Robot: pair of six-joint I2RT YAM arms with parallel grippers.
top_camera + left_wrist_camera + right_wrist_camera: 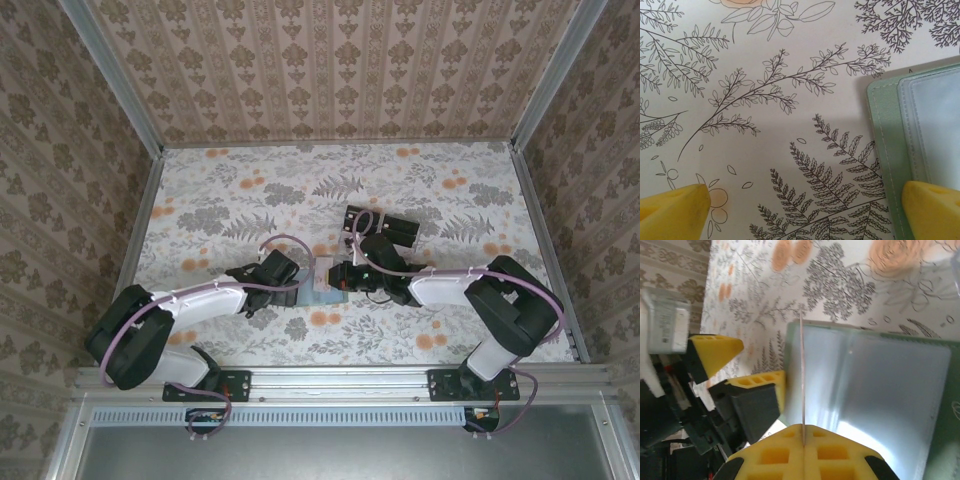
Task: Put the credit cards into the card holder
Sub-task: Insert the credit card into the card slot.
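Observation:
The card holder (322, 297) lies open on the floral table between my two grippers, sage green with a glossy clear inner pocket (875, 390). My right gripper (804, 436) is shut on one pale pink credit card (802, 375), seen edge-on and standing upright over the holder's left part. From above, that card (322, 268) sits just left of the right gripper (340, 275). My left gripper (802, 212) is wide open and low over the table; its right fingertip (932, 207) overlaps the holder's stitched left edge (885, 140). Nothing is between its fingers.
A clear stand with black blocks (381, 228) stands just behind the right gripper. The left gripper's yellow fingers (715, 352) sit close beside the holder's left edge. Patterned walls enclose the table (240, 190), with open floral surface to the left and back.

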